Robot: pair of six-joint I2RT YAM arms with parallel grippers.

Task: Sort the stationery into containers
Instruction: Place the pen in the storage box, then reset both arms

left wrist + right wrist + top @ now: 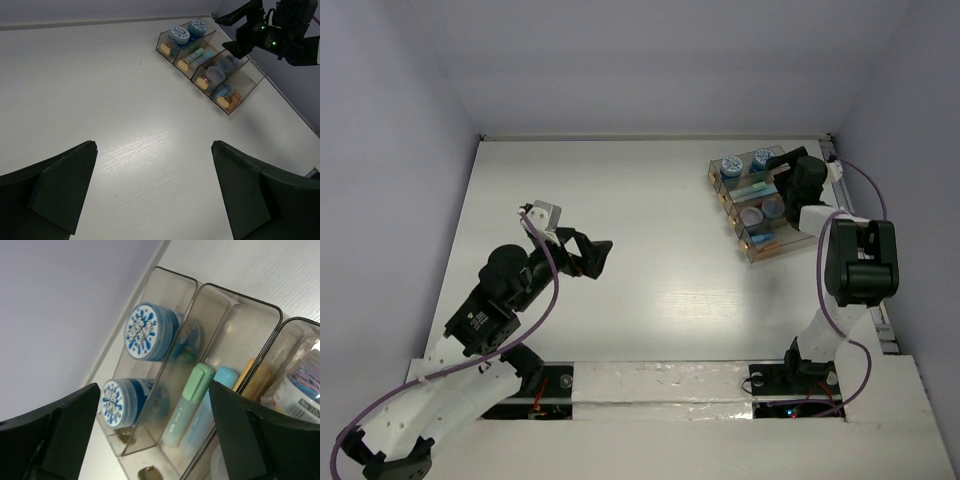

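Near left, above the white wooden table (650, 290), the left gripper (594, 255) hangs with its black fingers (55, 190) spread wide and nothing between them. At the far right stands the rack of four clear smoky plastic rectangular bins (248, 80). Its nearest bin holds short orange and blue sticks (227, 95); the next, small clear jars (216, 75); the third, a green stick (187, 405), a light-blue stick (215, 390) and an orange stick (255, 380); the farthest, two blue round rolls with white patterned tops (150, 331). The right gripper (154, 390) hovers over the far bins, jaws parted, gripping nothing.
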